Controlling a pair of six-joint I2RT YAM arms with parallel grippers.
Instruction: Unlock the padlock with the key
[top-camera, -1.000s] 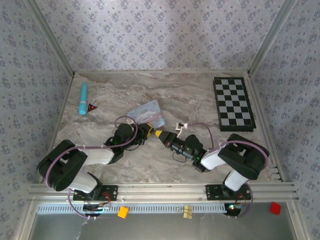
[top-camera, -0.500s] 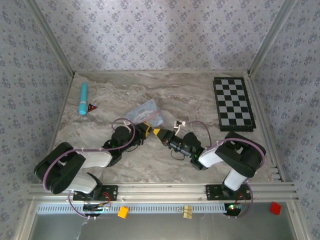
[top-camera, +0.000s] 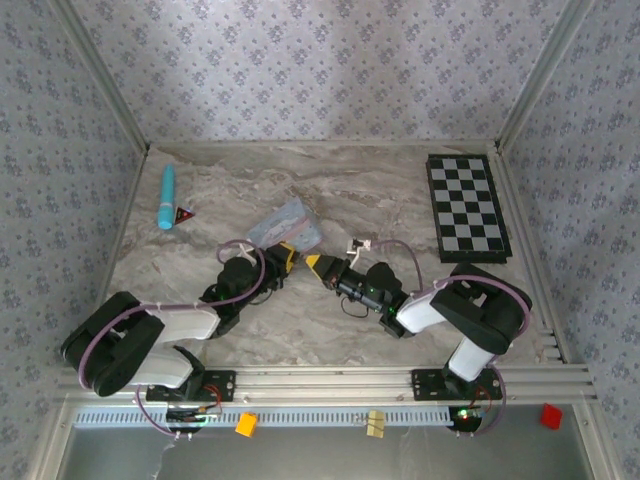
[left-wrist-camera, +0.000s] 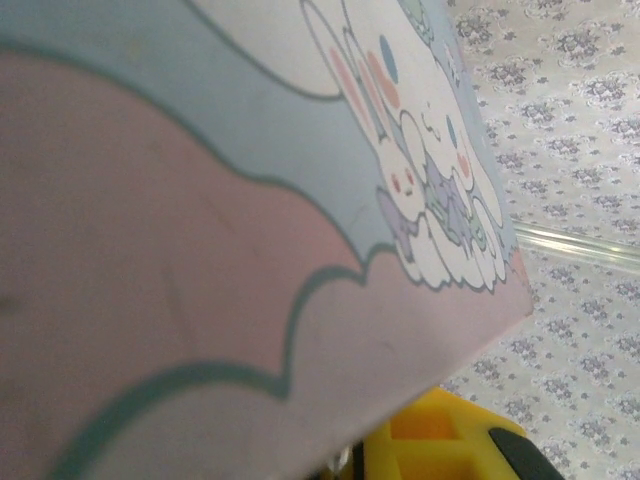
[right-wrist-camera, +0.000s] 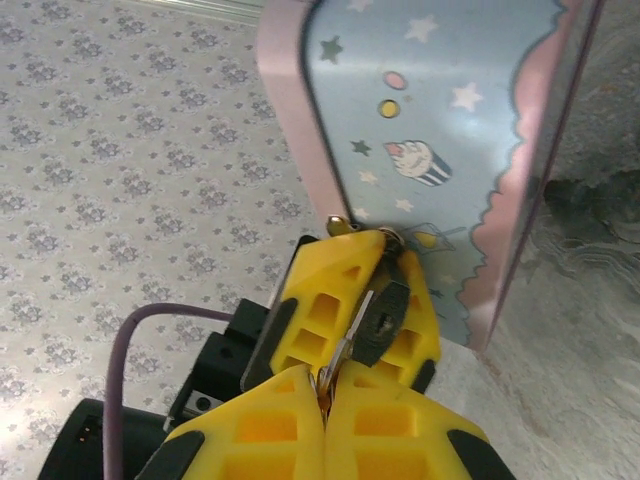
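— So, where does the padlock sit from my right gripper?

— Straight off its tips, just beside them. My left gripper has it: yellow fingers on either side of the small black body, clamped on it as far as I can judge. The tin is tipped up right behind, one edge on the table.

— And the key?

— Pinched between my right fingers, which are pressed together on the key's head. Its long axis runs out from the tips towards the padlock, so key and lock are close to in line. The blade's end is at the black body. I can't tell whether it is in the keyhole or only against the face.

— Which arm is nearer?

— Both are at it. From above, the grippers meet nose to nose near the middle of the table, each forearm low and angled inward.

— What does the next move need?

— I reckon a twist of my right wrist about the blade's axis, with the left holding firm.
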